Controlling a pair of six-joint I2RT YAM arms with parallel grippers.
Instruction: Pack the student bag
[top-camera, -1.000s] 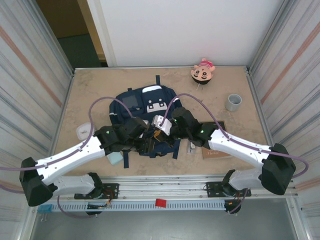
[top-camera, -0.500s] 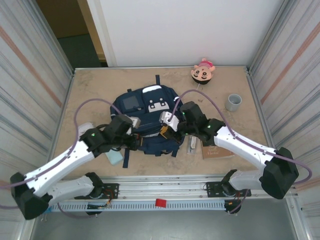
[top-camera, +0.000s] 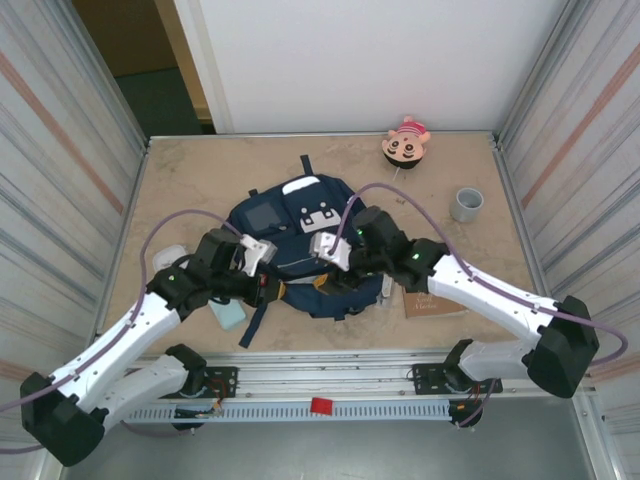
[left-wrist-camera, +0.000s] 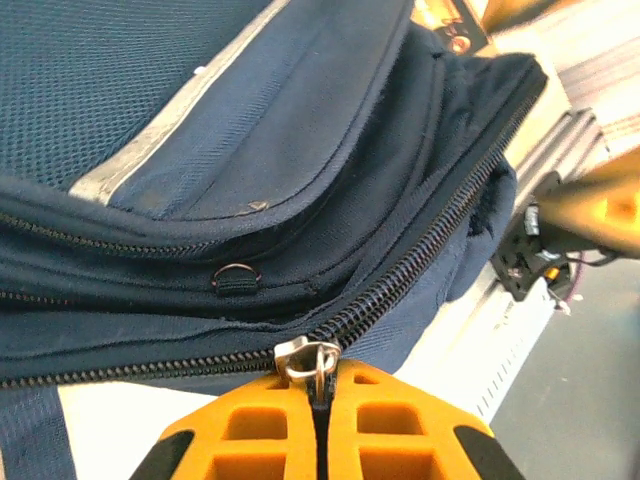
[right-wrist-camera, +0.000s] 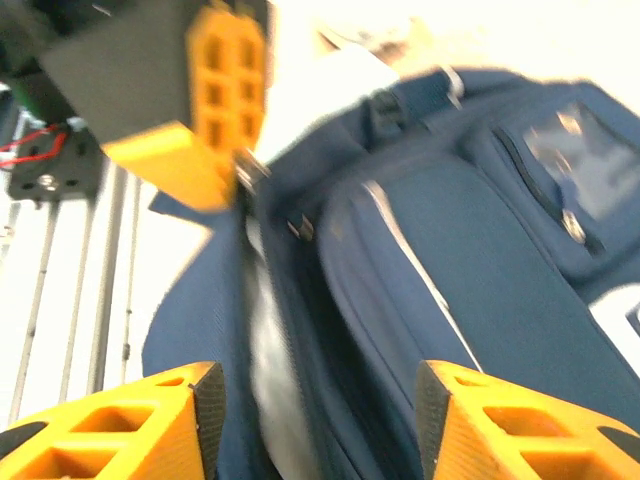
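Observation:
The student bag (top-camera: 295, 225), navy with white patches, lies mid-table with its opening toward the arms. My left gripper (top-camera: 268, 287) is at the bag's near left edge. In the left wrist view its orange fingers (left-wrist-camera: 250, 430) are shut on the metal zipper pull (left-wrist-camera: 318, 368) of the main zipper (left-wrist-camera: 430, 245), which is partly zipped. My right gripper (top-camera: 335, 278) hovers over the bag's near edge. In the right wrist view the right gripper (right-wrist-camera: 318, 410) is open above the blurred navy fabric (right-wrist-camera: 470, 260), holding nothing, with the left gripper's orange fingers (right-wrist-camera: 215, 90) ahead of it.
A doll's head (top-camera: 406, 143) lies at the back right and a grey cup (top-camera: 466, 204) at the right. A brown book (top-camera: 432, 303) sits beside the bag under the right arm. A pale teal item (top-camera: 229, 315) and a white item (top-camera: 170, 258) lie left.
My left gripper has shut on the zipper pull and drawn back leftward. My right gripper has opened. The bag has shifted a little toward the arms.

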